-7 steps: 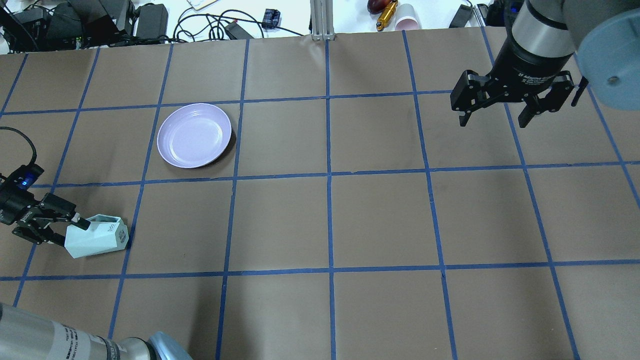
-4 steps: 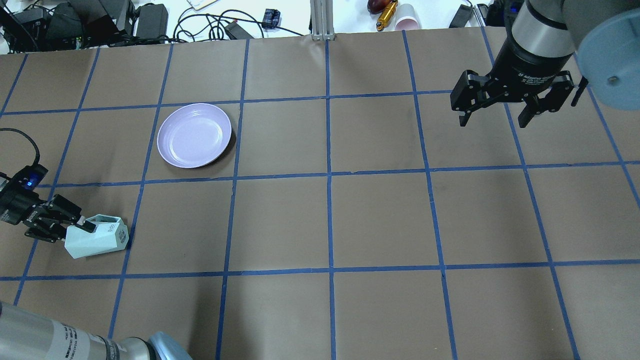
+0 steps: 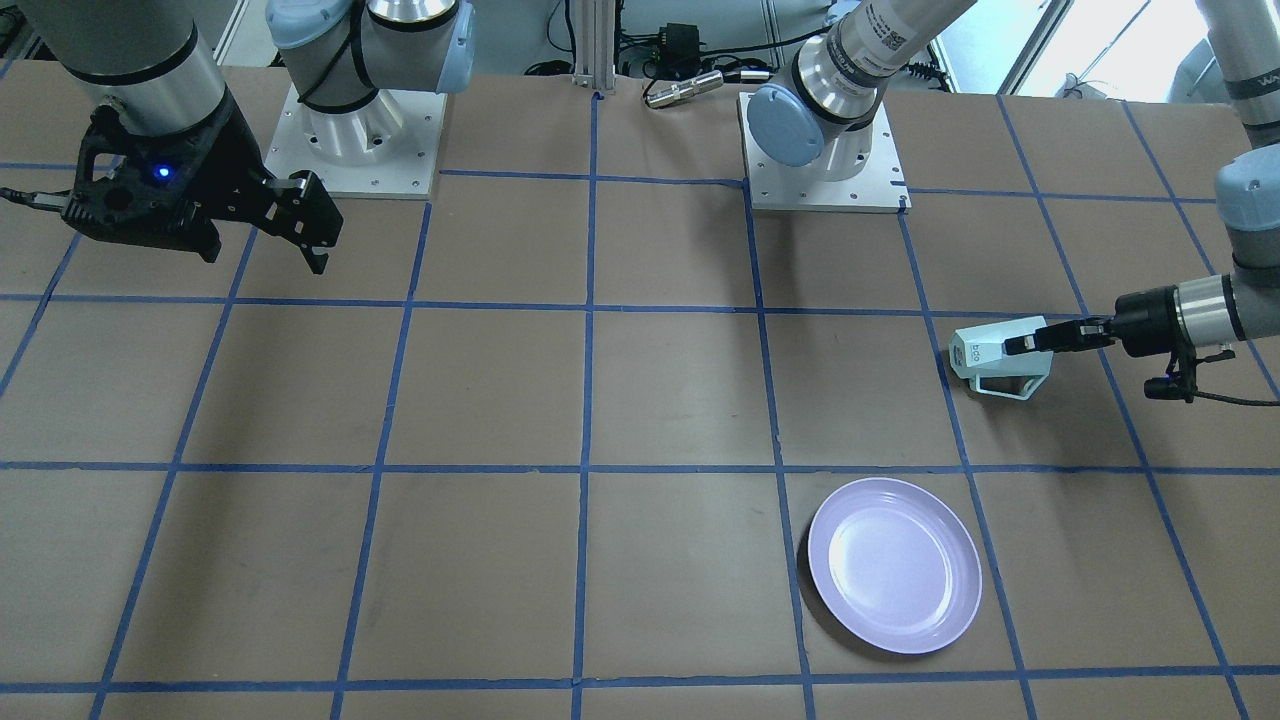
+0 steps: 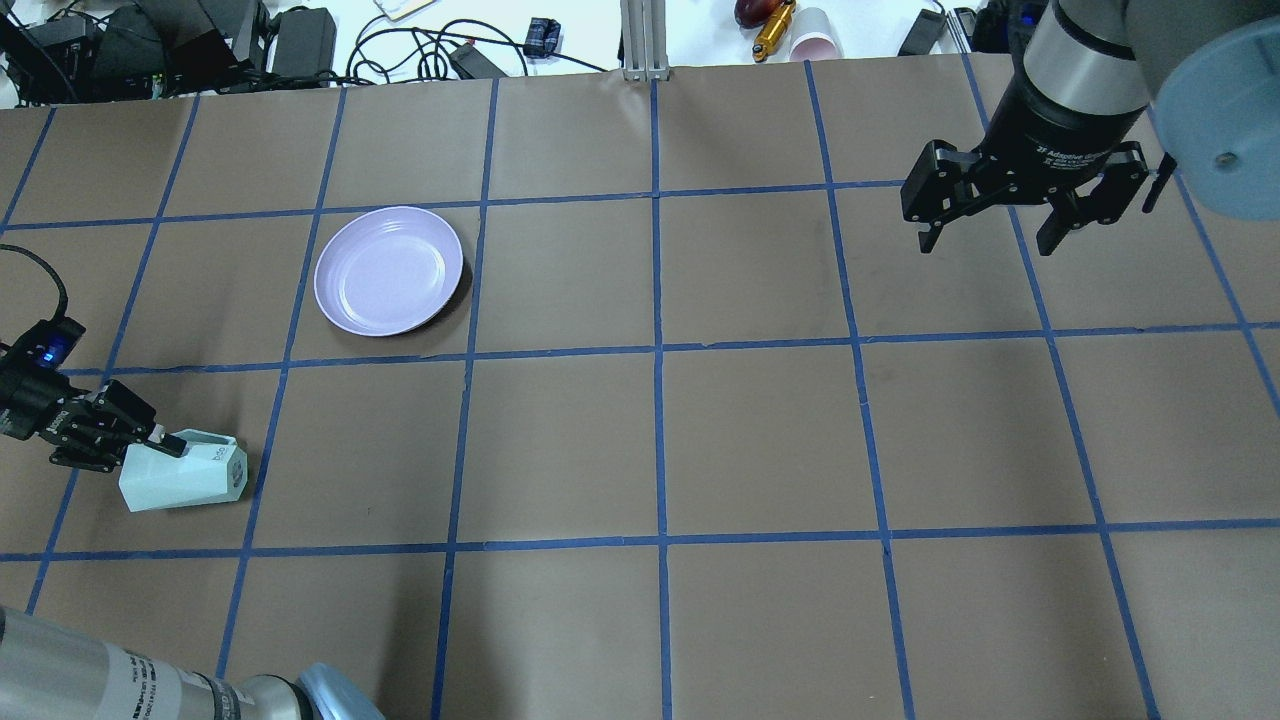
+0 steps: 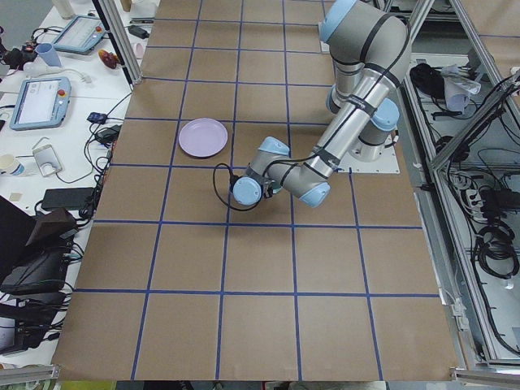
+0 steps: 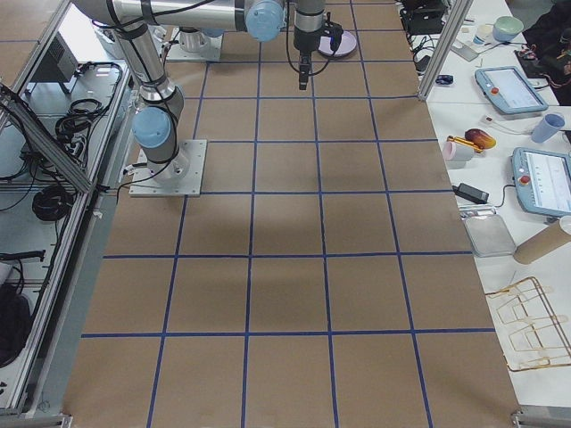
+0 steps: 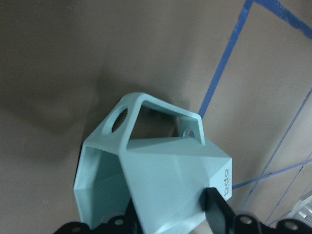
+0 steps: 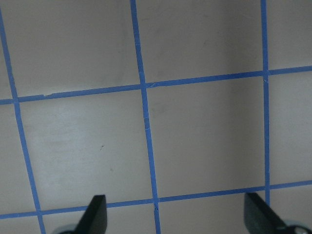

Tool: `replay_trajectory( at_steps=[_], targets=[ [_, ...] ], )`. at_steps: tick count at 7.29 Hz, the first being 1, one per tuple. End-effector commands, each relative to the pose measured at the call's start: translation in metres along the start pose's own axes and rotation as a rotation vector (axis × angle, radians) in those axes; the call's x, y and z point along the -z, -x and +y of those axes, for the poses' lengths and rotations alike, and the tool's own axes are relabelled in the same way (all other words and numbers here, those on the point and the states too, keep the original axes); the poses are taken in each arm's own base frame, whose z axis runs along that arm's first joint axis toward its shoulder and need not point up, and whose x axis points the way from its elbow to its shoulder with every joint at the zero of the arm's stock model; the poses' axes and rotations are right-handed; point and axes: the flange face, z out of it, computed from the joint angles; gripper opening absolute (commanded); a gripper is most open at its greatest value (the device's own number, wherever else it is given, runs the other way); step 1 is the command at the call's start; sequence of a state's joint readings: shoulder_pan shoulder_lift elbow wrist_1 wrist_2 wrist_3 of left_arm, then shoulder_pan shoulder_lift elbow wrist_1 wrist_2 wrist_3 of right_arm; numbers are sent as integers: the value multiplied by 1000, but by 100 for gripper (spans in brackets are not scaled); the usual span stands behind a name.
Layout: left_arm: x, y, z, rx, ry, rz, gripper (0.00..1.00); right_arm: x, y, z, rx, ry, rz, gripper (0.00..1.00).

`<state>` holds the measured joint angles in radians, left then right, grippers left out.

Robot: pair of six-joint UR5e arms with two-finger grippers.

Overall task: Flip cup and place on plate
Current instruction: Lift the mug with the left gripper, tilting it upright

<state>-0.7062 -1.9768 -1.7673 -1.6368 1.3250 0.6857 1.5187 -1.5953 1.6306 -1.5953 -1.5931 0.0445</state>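
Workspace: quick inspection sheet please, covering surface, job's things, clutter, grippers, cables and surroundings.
Surface: table, brown paper with a blue tape grid.
Job's things: cup on its side, base toward the table's centre; plate empty, away from the cup.
Clutter: nothing seen on the grid.
Grippers: left gripper, jaws closing on the cup's wall at the rim; right gripper open, empty, above the table.
Cables: wrist cable loops off the left gripper; cords beyond the far edge.
Surroundings: paper cup on the white bench behind.
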Motion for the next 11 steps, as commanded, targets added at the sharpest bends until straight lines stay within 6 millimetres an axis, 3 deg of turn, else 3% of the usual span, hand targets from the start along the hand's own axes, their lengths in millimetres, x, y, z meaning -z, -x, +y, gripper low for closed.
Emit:
replay_trajectory(
  at_steps=[1,3,4,5,7,8,10,11],
  targets=[
    [22,-12,-2,18,-47,-24,0,0,0,0,0,0,-1,100],
    [32,-25,0,56,-68,-39,0,-1,0,0,0,2,-1,100],
    [43,-45,-1,77,-82,-76,0,0,0,0,0,0,-1,100],
    [58,-73,-3,89,-96,-114,0,0,0,0,0,0,-1,100],
    [111,-152,-1,69,-128,-319,0,-1,0,0,0,2,-1,100],
    [126,-188,-5,15,-149,-405,0,0,0,0,0,0,-2,100],
    [115,-231,-26,-69,-174,-478,0,-1,0,0,0,2,-2,100],
    [95,-270,-37,-144,-192,-555,0,0,0,0,0,0,-2,100]
  ],
)
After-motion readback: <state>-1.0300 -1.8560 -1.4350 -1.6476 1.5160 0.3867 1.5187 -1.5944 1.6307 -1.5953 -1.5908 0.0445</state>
